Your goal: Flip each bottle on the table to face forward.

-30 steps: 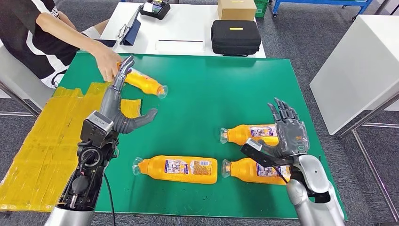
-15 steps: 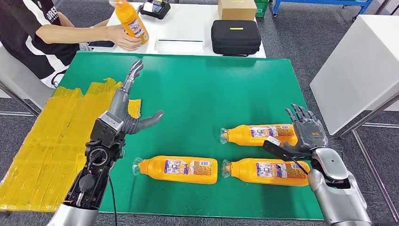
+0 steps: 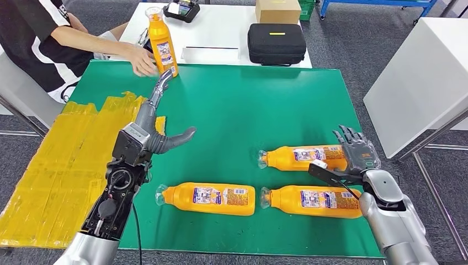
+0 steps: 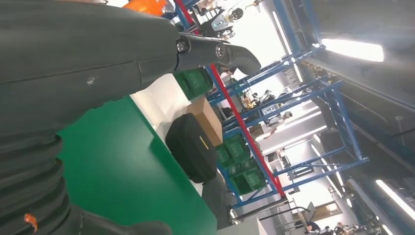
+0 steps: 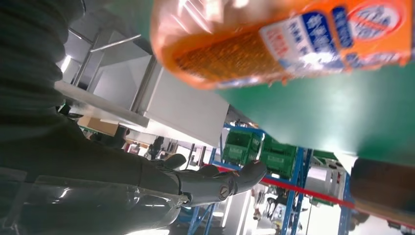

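Three orange bottles lie on their sides on the green tabletop (image 3: pixel 265 99), all with long axes running left to right and caps pointing to the robot's left. The far right bottle (image 3: pixel 301 157) sits just above the near right bottle (image 3: pixel 312 200), and the middle bottle (image 3: pixel 212 199) lies alongside to their left, labels showing on all three. A fourth bottle (image 3: pixel 160 41) stands upright at the far left edge, with a person's hand (image 3: pixel 142 59) beside it.

The right hand (image 3: pixel 359 157) hovers at the base end of the two right bottles, fingers spread and holding nothing; it's clearly the nearer hand for that pair, with the bottles stretching away from its fingers toward the left. The left hand (image 3: pixel 152 130) is raised over the tabletop, fingers extended toward the upright bottle, thumb out, also grasping nothing. The middle bottle lies just below and right of it, likely its nearest candidate.
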Motion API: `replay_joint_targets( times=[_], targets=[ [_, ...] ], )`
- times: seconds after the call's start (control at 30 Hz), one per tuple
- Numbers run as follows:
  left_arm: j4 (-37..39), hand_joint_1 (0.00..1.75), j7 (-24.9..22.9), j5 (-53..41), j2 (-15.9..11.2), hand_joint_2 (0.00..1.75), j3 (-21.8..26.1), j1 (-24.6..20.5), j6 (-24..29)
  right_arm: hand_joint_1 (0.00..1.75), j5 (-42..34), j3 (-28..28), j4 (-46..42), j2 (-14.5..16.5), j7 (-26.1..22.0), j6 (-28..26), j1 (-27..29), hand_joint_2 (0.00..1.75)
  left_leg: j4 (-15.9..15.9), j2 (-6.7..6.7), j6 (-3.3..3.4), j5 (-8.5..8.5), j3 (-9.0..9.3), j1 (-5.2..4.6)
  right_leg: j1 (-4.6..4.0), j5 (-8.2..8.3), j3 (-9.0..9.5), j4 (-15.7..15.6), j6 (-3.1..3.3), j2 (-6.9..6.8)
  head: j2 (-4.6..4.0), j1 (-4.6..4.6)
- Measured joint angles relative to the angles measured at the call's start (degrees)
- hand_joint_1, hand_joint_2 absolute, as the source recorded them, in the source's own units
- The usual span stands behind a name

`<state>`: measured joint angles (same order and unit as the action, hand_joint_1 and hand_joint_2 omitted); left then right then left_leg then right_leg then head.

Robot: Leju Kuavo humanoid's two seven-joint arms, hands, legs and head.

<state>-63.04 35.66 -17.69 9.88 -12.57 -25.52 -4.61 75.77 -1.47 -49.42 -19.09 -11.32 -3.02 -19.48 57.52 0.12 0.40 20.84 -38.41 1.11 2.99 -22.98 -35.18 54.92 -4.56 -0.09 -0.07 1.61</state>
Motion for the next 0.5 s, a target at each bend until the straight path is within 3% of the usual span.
replay_joint_targets(
  times=[0.5],
  targets=[
    [1.2, 0.0, -0.8, 0.9, 0.7, 1.75, -0.6, -0.3, -0.3, 0.0, 0.7, 1.7, 9.3, 3.0, 0.0, 0.0, -4.5, 1.75, 0.0, -0.01, 0.0, -0.01, -0.01, 0.0, 0.0, 0.0, 0.0, 0.0, 0.0, -0.01, 0.0, 0.0]
  ],
)
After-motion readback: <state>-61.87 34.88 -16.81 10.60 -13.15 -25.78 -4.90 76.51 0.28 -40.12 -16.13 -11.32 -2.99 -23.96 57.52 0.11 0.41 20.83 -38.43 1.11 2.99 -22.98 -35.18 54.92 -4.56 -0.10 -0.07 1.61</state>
